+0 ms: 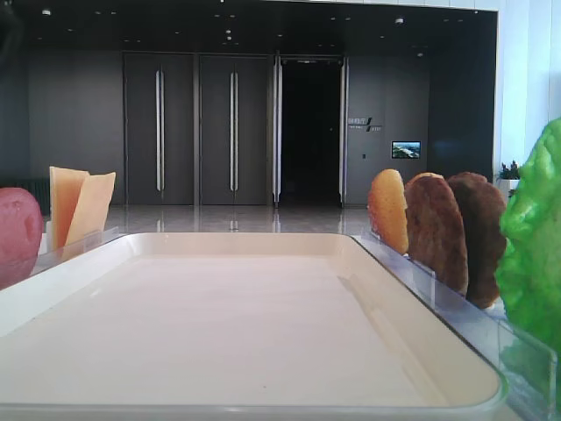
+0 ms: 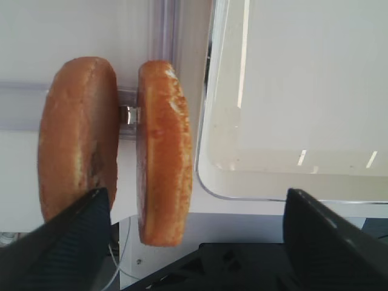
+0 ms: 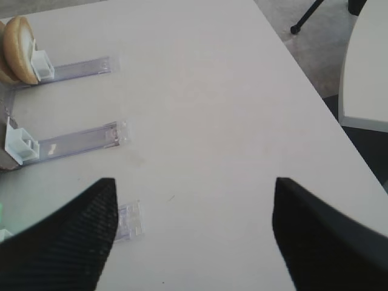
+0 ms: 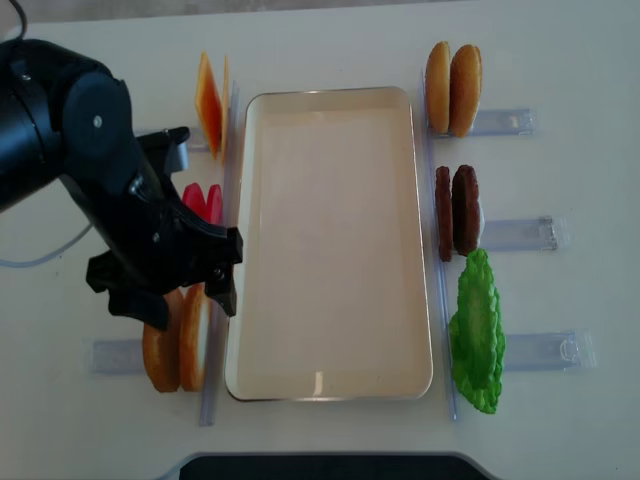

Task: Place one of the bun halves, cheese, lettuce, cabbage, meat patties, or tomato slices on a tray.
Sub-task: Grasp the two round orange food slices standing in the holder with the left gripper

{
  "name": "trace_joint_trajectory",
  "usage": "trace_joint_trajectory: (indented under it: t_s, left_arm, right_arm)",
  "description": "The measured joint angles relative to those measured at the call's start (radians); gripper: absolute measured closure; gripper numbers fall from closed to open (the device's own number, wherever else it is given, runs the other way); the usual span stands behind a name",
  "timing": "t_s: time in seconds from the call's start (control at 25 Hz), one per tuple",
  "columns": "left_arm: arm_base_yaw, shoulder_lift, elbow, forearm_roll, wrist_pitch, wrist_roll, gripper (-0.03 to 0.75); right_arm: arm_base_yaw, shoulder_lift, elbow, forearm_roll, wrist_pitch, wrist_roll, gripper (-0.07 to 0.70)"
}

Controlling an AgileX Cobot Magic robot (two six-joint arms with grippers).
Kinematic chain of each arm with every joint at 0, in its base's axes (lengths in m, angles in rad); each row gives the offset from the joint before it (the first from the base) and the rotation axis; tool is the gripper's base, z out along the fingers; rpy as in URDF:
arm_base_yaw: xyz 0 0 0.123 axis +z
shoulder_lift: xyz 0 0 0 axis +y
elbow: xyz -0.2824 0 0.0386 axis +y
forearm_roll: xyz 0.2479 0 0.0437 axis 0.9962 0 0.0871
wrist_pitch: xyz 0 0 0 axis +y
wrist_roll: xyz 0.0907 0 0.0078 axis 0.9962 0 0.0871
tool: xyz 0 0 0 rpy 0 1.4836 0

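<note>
Stood open, the left gripper (image 2: 194, 242), both dark fingers spread over the two bun halves (image 4: 177, 345) racked on edge near the table's (image 4: 560, 40) near-left corner, touching neither as far as the wrist view showed. Hung less widely open and empty, the right gripper (image 3: 194, 230), above bare white tabletop beside the clear plastic holders (image 3: 79, 142); not seen in the overhead view.

Lay bare in the middle of the table the cream tray (image 4: 330, 380), its long edges flanked by the racks. Along its left edge, from the far end: two cheese slices (image 4: 210, 105) upright, then reddish tomato slices (image 4: 203, 200), partly hidden behind the left arm (image 4: 80, 180), then the buns under the gripper. Along its right edge: another pair of bun halves (image 4: 452, 88) at the far end, two dark meat patties (image 4: 457, 210) midway, the green lettuce (image 4: 477, 335) toward the near-right corner, all just outside the rim.

Crossed the table's left side, that bulky black arm, blocking part of the tomato rack.

Beyond the table, a dim hall with grey double doors (image 1: 197, 132), one dark doorway (image 1: 309, 132), a glossy floor and a small lit screen (image 1: 405, 150).
</note>
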Motion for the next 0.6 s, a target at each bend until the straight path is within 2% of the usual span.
trace_joint_trajectory:
  t_s: [0.6]
  left_arm:
    - [0.0,0.077,-0.001,0.004,-0.018,0.015,0.024]
  right_arm:
    - [0.0,0.0,0.0,0.0,0.0,0.0,0.097]
